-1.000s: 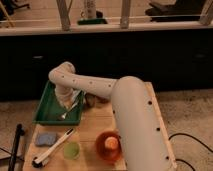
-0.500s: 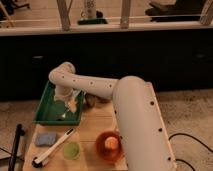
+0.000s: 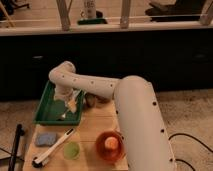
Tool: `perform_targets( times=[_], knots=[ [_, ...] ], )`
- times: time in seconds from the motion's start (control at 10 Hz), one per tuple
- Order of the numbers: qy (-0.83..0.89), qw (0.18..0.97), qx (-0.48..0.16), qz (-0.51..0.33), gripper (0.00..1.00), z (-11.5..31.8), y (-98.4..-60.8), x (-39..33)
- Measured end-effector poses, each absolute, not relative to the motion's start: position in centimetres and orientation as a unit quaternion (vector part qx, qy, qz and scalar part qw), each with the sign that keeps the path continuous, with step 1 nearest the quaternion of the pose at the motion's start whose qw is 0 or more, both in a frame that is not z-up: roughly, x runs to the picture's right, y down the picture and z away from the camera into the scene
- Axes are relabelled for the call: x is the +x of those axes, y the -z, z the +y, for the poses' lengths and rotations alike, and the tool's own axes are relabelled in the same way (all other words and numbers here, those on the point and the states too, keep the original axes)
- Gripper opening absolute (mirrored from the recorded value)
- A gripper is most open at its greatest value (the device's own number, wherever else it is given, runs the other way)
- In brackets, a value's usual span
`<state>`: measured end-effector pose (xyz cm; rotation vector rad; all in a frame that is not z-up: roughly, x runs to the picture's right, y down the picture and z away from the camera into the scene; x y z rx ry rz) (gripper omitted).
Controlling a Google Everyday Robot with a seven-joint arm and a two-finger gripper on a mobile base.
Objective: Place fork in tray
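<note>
The green tray (image 3: 44,114) sits at the back left of the wooden table. My gripper (image 3: 69,102) hangs from the white arm (image 3: 100,87) low over the tray's right half. A slim pale piece that looks like the fork (image 3: 65,113) shows just below the gripper, slanting down inside the tray. The fork rests on the tray floor and is not held.
An orange bowl (image 3: 109,146) with a small orange item stands at the front. A white-handled brush with a black head (image 3: 52,148), a blue sponge (image 3: 46,139) and a small green cup (image 3: 72,150) lie front left. Dark objects (image 3: 94,100) sit right of the tray.
The gripper has stayed over the right half of the tray with hardly any movement. The pale fork below it is at about the same place in the tray.
</note>
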<state>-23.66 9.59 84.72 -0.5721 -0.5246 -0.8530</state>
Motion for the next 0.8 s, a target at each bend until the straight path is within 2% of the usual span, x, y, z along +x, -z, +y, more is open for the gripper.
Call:
perform_targets(
  times=[0.8],
  knots=[
    [0.399, 0.84, -0.273, -0.248, 0.8, 9.17, -84.65, -23.28]
  ],
)
